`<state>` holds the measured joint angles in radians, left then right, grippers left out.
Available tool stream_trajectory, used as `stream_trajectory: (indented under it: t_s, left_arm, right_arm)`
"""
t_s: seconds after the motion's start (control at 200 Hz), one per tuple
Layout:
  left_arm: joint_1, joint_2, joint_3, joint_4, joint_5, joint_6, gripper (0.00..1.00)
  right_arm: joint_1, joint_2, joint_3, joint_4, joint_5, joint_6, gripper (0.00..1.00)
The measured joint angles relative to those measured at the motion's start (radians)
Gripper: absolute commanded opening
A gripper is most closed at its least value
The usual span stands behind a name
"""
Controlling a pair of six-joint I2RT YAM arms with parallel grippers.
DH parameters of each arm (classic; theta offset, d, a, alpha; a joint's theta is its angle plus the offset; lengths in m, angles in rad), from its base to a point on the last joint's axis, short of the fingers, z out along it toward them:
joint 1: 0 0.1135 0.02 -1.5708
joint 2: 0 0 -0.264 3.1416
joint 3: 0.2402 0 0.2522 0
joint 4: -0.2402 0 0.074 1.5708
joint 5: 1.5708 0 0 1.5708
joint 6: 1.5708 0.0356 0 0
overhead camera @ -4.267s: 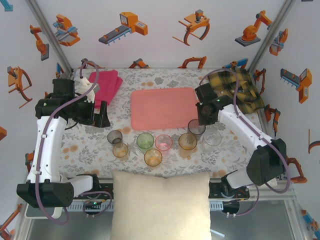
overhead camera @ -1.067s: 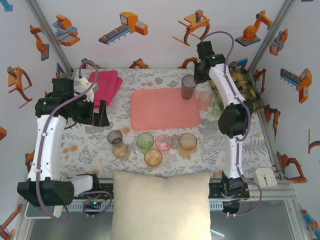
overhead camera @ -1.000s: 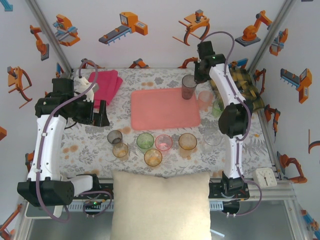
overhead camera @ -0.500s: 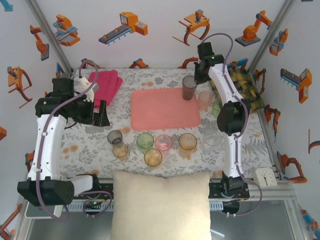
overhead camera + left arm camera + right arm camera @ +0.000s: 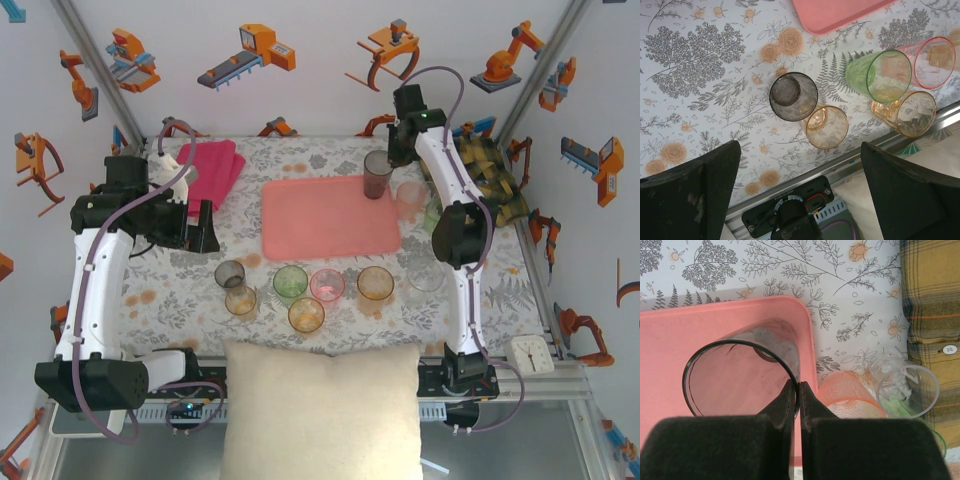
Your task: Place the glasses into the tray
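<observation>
My right gripper (image 5: 797, 387) is shut on the rim of a smoky grey glass (image 5: 775, 340), one finger inside and one outside. The glass (image 5: 377, 175) stands upright at the far right corner of the salmon-pink tray (image 5: 320, 220); I cannot tell whether its base touches. Several more glasses stand in front of the tray: grey (image 5: 792, 96), amber (image 5: 827, 126), green (image 5: 880, 75), pink (image 5: 932, 62), another amber (image 5: 910, 112). My left gripper (image 5: 800, 150) hangs open and empty above the table's near left (image 5: 200, 230).
Just right of the tray stand an orange-pink glass (image 5: 845, 390), a clear one (image 5: 907, 385) and a green one (image 5: 435, 215). A plaid cloth (image 5: 932, 315) lies at the far right, a magenta towel (image 5: 212, 170) at the far left, a cream cushion (image 5: 320, 405) at the near edge.
The right arm has carried the smoky grey glass from the front row to the tray's far right corner. In the last second it has barely moved. The left arm is still.
</observation>
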<state>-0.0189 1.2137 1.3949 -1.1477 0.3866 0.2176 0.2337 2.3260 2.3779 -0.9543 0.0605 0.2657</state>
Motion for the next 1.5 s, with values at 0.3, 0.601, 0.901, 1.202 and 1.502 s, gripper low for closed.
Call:
stream_trajectory:
  t_s: [0.3,0.601,0.901,1.202,1.502]
  left_arm:
    - [0.000,-0.001,0.000,0.000,0.000,0.000,0.97]
    - [0.000,-0.009,0.000,0.000,0.004,0.000,0.97]
    - [0.000,-0.031,0.000,0.000,0.007,0.000,0.97]
    - [-0.001,-0.074,0.000,0.000,0.008,0.001,0.97]
    - [-0.007,-0.099,0.000,0.000,0.029,0.001,0.97]
  right_arm:
    - [0.000,0.000,0.005,-0.003,0.000,-0.001,0.31]
    - [0.000,-0.001,0.027,-0.032,0.005,-0.005,0.37]
    - [0.000,-0.116,0.038,-0.101,0.011,-0.009,0.38]
    - [0.061,-0.647,-0.366,-0.127,0.000,-0.006,0.38]
    - [0.315,-1.090,-0.916,-0.190,-0.061,0.069,0.40]
